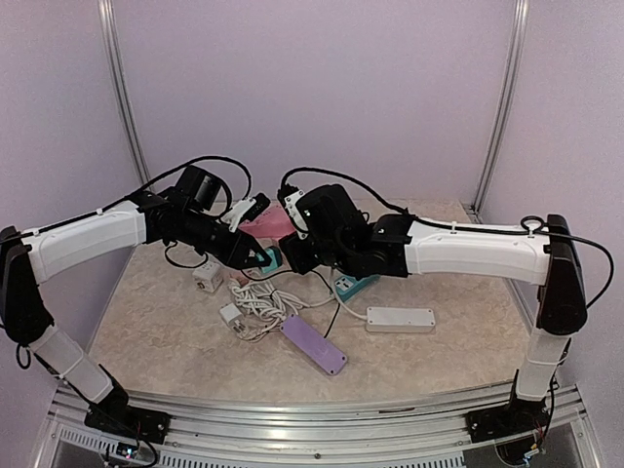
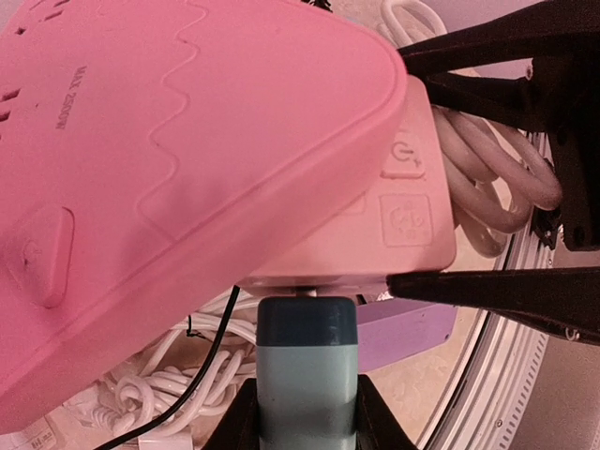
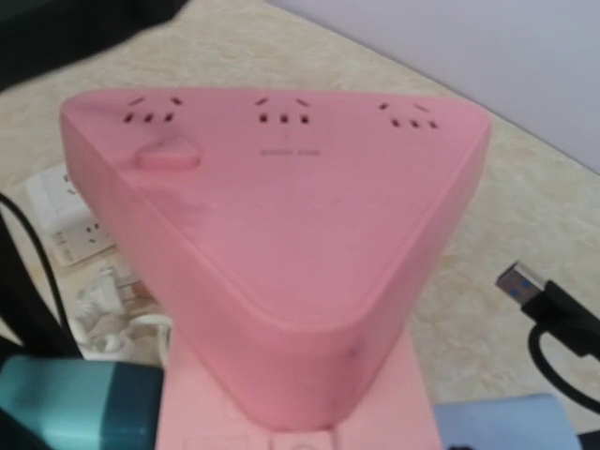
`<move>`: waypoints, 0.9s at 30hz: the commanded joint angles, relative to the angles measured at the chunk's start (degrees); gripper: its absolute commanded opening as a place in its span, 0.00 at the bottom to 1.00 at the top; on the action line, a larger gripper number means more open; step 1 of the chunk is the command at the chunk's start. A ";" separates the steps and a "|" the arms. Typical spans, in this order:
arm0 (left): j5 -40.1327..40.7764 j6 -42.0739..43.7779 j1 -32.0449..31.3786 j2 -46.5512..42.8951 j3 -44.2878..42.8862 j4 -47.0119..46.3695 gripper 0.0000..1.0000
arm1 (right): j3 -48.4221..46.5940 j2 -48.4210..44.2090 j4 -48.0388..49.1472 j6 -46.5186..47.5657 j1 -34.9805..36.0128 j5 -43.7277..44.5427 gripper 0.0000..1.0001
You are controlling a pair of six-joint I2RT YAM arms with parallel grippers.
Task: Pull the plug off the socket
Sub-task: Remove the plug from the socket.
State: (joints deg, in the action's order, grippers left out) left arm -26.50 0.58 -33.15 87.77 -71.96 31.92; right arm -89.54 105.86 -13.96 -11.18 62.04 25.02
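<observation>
The socket is a pink triangular power block, held up above the table; in the right wrist view its top face shows three outlets. A teal plug with a dark blue tip meets the lower edge of the socket, and a sliver of metal pin shows in the thin gap between them. My left gripper is shut on the plug. My right gripper is shut on the socket's pale base, one black finger on either side. The plug also appears at the lower left of the right wrist view.
On the table below lie a purple power strip, a white power strip, a white cube adapter, a bundle of white cable and a teal strip. A black USB connector hangs to the right of the socket.
</observation>
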 commanded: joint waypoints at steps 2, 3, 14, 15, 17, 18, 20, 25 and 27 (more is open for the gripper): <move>2.61 -0.24 1.33 -1.10 -1.51 -0.72 0.00 | -3.17 -0.59 -0.63 2.53 0.56 9.46 0.00; 2.54 -0.23 1.33 -1.10 -1.51 -0.78 0.00 | -3.37 -0.50 -1.01 2.35 0.54 10.25 0.00; 2.56 -0.23 1.55 -1.33 -1.43 -0.81 0.00 | -0.54 -2.75 1.85 1.69 0.21 5.77 0.00; 2.67 -0.23 1.59 -1.32 -1.43 -0.76 0.00 | 0.66 -3.58 3.20 1.24 -0.23 3.64 0.00; 2.82 -0.23 1.72 -1.28 -1.56 -0.65 0.00 | 2.94 -5.40 5.48 0.36 -1.35 -0.98 0.00; 2.85 -0.27 1.76 -1.33 -1.56 -0.63 0.00 | 4.15 -6.23 6.55 -0.19 -1.93 -3.20 0.00; 3.02 -0.24 1.94 -1.37 -1.57 -0.55 0.00 | 6.46 -7.80 8.89 -1.22 -3.36 -8.75 0.00; 3.53 -0.26 2.25 -1.33 -1.60 -0.43 0.00 | 11.02 -10.66 14.50 -3.31 -6.00 -20.78 0.00; 3.84 -0.27 2.37 -1.28 -1.64 -0.32 0.00 | 12.19 -11.28 16.88 -3.91 -6.83 -24.52 0.00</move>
State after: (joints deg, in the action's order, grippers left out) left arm -28.03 0.93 -33.15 87.74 -71.96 31.53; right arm -79.24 100.47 -4.29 -14.50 56.73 10.46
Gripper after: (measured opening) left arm 0.271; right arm 0.594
